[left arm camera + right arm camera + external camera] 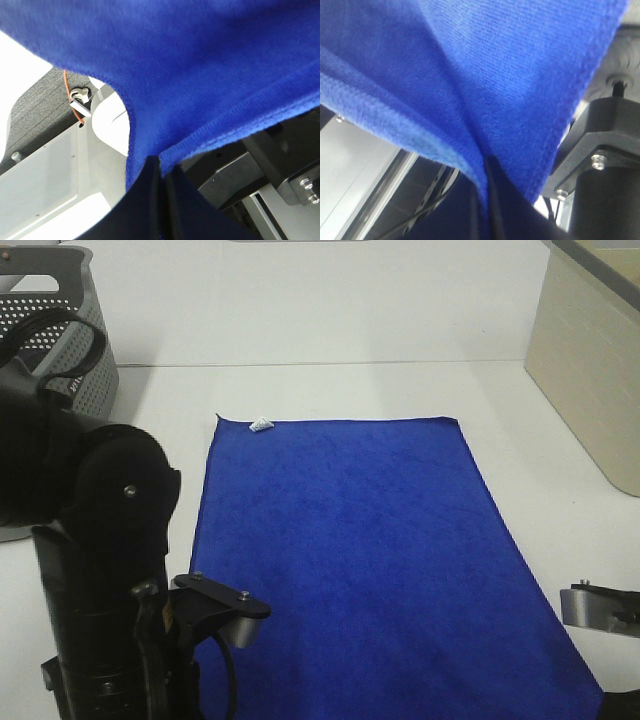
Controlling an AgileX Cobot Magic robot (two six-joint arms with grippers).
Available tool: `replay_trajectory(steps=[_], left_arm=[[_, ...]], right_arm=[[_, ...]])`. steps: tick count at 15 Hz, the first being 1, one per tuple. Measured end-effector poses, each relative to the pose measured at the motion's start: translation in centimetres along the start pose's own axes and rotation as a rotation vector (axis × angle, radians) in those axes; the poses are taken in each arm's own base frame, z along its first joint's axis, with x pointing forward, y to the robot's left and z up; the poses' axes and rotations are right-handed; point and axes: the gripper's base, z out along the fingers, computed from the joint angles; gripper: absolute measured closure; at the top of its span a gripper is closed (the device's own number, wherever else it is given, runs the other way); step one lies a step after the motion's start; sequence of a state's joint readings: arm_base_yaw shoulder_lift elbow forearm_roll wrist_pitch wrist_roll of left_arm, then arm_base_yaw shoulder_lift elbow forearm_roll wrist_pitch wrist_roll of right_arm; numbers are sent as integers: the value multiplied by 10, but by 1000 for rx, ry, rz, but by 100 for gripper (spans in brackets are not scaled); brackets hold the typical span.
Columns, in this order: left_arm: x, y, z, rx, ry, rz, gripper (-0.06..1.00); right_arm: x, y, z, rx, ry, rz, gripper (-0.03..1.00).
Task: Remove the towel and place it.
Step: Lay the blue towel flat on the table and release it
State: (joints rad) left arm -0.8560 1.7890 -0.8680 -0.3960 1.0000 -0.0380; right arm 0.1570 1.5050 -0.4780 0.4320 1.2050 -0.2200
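Observation:
The royal-blue towel [370,550] lies spread flat on the white table, its white tag [261,424] at the far left corner. Its near edge runs off the bottom of the exterior view. My left gripper [161,165] is shut on the towel's near hem [200,75], which drapes up from the dark fingers. My right gripper [487,165] is shut on the towel [485,65] too, pinching a fold at its hemmed edge. Both fingertip pairs are below the exterior view; only the left arm [100,540] and part of the right wrist [600,608] show there.
A grey perforated basket [50,330] stands at the far left behind the left arm. A beige box [590,360] stands at the far right. Bare white table [350,390] lies beyond the towel.

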Motion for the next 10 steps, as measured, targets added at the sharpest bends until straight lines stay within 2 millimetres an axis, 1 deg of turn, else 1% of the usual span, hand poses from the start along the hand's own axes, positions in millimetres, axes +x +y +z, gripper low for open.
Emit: replay_trajectory(steps=[1,3,4,6,9,10], left_arm=[[-9,-2,2,-2,34,19,94],[-18,-3,7,-6,69,34,94],[-26,-5,10,-7,97,49,94],[-36,-7,11,-5,108,61,94],[-43,-10,9,-2,104,71,94],[-43,-10,9,-2,108,71,94]], right_arm=[[-4,-2,5,-2,40,4,95],[-9,-4,8,-12,52,8,95],[-15,-4,13,-30,64,13,95],[-21,-8,20,-34,96,21,95],[-30,-12,28,-28,104,39,95],[-33,-12,28,-30,95,34,95]])
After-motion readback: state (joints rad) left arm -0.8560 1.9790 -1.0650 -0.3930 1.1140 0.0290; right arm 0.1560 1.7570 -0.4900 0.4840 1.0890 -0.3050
